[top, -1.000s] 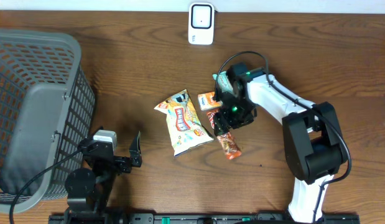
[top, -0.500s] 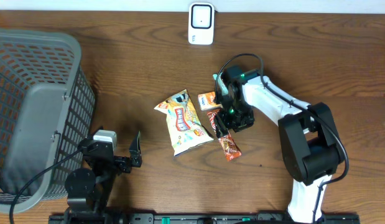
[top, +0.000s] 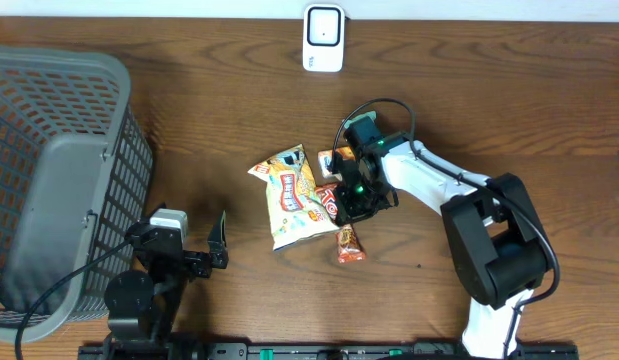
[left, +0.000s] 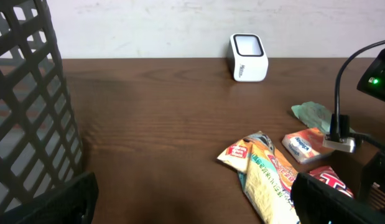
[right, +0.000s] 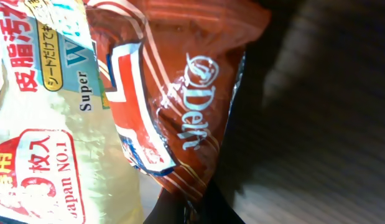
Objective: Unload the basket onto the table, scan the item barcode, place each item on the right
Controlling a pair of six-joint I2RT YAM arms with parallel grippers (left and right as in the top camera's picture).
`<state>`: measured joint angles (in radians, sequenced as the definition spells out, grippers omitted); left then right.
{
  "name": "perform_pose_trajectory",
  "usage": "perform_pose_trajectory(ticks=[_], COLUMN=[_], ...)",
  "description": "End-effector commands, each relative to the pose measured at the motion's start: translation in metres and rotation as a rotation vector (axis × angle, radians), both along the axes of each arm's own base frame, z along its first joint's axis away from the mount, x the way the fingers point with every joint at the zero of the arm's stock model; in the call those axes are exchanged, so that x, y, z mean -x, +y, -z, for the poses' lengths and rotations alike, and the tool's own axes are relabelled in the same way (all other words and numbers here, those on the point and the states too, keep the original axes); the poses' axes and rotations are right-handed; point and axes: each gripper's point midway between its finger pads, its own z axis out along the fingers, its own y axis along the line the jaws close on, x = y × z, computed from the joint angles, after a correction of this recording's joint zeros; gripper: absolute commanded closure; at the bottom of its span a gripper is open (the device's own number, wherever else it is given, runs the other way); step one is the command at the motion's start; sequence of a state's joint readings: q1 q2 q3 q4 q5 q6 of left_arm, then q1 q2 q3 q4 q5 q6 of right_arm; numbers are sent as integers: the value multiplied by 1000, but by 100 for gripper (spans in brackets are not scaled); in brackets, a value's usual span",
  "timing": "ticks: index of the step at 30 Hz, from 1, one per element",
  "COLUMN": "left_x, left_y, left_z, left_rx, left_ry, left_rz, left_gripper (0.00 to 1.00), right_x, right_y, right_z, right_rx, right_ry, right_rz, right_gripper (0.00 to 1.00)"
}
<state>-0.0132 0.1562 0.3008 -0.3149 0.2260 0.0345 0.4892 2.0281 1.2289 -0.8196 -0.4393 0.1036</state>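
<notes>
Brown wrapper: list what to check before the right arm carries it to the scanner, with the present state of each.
1. Right claw shut on the brown wrapper: ok. The wrist view shows the wrapper's end pinched between the fingers.
2. Only one item gripped: cannot tell. The yellow bag lies against the wrapper, right by the claw.
3. Barcode facing out: cannot tell. No view shows one.
4. Scanner upright and unobstructed: ok.
5. Way to the scanner: ok, probably. The orange packet and the yellow bag lie close, beside the claw.
6. Left claw out of the way: ok. It is open, near the basket, apart from the snacks.
</notes>
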Motion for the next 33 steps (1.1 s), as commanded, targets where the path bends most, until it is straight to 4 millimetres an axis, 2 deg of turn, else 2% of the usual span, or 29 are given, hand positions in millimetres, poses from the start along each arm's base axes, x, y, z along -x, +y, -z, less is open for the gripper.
perform_pose_trajectory(ticks=[1,2,5,6,8,10,12,14,19,24,30,33], left_x=[0,0,0,0,0,0,0,0,0,0,0,0], left_y=[2,2,2,2,2,2,2,2,2,2,2,2], left_z=[1,1,1,1,1,1,1,1,1,1,1,1], left_rx=[-15,-15,-15,-15,-15,-15,-15,-15,-15,-15,-15,-15], left_ry=[-2,-2,-2,-2,-2,-2,-2,-2,-2,-2,-2,-2], left_rz=[-6,-6,-6,-6,-6,-6,-6,-6,-6,-6,-6,-6], left_gripper=[1,1,1,1,1,1,0,1,1,1,1,1], right_x=[36,29,-9,-30,-51,-66,-82,-87,-86,-88,-109,-117], right_y=[-66,-67,-79,-86,-97,-109,-118,-115,-101,-84,-79,-77], right_z=[71,67,39,16,-15,-45,-86,-103,-115,-139,-167,-167], right_rx=[380,395,505,566,638,711,792,820,874,959,1133,1228], right_ry=[106,81,-70,-180,-325,-452,-626,-707,-813,-999,-1284,-1351], right_rz=[-49,-49,-13,11,52,100,129,131,117,143,240,228], right_gripper=[99,99,99,99,99,99,99,99,99,99,99,98])
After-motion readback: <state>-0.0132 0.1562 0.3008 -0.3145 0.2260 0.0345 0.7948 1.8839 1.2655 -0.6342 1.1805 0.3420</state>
